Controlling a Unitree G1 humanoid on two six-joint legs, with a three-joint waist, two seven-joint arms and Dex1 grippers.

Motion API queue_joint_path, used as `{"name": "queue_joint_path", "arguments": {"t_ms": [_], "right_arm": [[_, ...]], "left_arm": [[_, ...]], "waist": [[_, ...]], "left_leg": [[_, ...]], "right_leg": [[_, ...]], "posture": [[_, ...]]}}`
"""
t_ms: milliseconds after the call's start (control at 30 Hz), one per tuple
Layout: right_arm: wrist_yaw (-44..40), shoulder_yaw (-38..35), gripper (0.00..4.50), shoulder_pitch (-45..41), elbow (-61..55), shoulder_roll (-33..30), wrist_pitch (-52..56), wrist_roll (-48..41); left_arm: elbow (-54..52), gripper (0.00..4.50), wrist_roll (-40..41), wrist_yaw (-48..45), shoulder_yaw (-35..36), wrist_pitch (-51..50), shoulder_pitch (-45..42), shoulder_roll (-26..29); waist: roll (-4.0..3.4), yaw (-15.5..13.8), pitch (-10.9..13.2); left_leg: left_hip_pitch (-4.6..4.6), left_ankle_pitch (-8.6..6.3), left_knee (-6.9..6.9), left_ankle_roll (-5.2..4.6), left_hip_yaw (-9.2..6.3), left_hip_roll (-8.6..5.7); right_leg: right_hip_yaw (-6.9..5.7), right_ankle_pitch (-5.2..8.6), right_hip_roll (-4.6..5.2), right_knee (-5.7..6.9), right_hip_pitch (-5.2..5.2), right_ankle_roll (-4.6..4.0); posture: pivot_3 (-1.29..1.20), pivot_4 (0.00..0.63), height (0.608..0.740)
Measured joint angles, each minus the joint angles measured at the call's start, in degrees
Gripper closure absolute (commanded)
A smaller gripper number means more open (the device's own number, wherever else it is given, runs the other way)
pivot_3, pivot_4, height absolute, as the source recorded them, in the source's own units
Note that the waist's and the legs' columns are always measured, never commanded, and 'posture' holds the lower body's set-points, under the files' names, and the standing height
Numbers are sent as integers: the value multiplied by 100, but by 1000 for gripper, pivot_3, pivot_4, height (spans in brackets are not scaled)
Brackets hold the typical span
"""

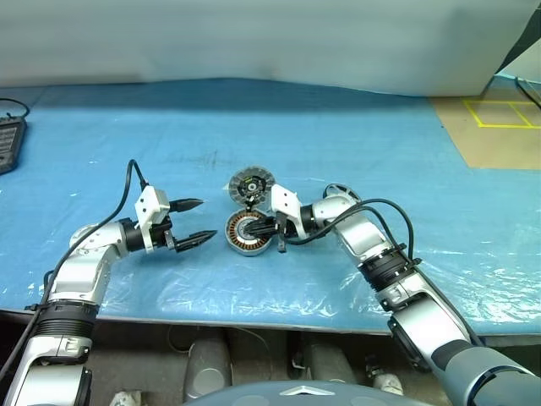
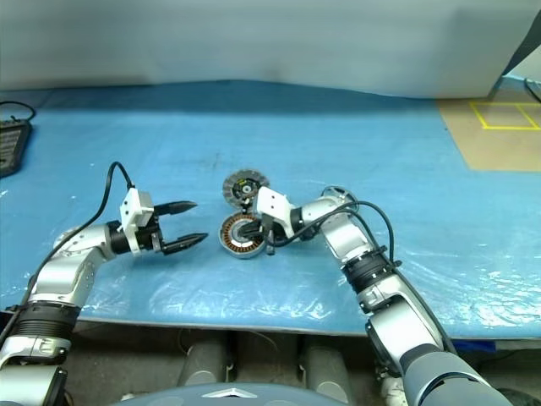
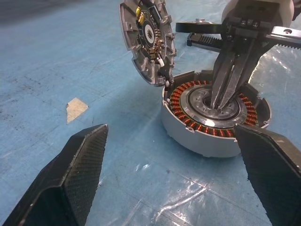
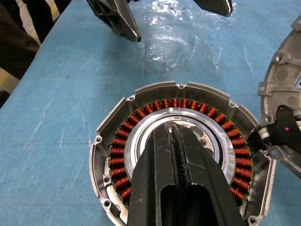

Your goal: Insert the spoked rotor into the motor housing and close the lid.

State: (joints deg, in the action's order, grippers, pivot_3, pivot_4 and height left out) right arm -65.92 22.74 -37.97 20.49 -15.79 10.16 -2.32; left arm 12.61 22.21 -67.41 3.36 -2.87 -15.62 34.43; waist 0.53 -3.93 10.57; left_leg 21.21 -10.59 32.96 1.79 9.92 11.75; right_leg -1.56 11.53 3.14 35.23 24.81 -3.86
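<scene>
The motor housing (image 1: 245, 233), a round silvery cup with copper windings (image 4: 121, 155), sits mid-table. The lid (image 1: 251, 185) stands tilted on edge at the housing's far rim, ribbed face and dark centre showing (image 3: 146, 37). My right gripper (image 4: 172, 128) is shut, its tips pressed together down in the housing's pale centre, with nothing visible between them. My left gripper (image 1: 205, 220) hovers open just left of the housing, its fingers (image 3: 70, 179) either side of it in the left wrist view. Behind the right wrist, the spoked rotor (image 1: 336, 189) lies flat and partly hidden.
Blue cloth under clear plastic covers the table (image 1: 127, 127). A dark device (image 1: 7, 144) sits at the far left edge. Yellow tape marks (image 1: 499, 114) lie on a brown surface at the back right. The table's front edge (image 1: 254, 315) runs close to my arms.
</scene>
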Motion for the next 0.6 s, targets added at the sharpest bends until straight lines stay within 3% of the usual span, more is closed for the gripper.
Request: {"name": "queue_joint_path", "arguments": {"t_ms": [333,600], "right_arm": [[-111,-19,4448,12,-221,-52,215,-125],[-262,-694,4448,59,-1219,-603,965,-870]], "left_arm": [[78,0,-4,-3,0,45,-7,0],[93,0,-4,-9,-1,53,-9,0]], "waist": [[0,-2,0],[0,-12,0]], "left_leg": [[0,0,0,-1,0,0],[1,-1,-2,-1,0,-1]], "right_leg": [[0,0,0,0,-2,0],[0,0,0,-3,0,0]], "posture": [[0,150,740],[0,150,740]]}}
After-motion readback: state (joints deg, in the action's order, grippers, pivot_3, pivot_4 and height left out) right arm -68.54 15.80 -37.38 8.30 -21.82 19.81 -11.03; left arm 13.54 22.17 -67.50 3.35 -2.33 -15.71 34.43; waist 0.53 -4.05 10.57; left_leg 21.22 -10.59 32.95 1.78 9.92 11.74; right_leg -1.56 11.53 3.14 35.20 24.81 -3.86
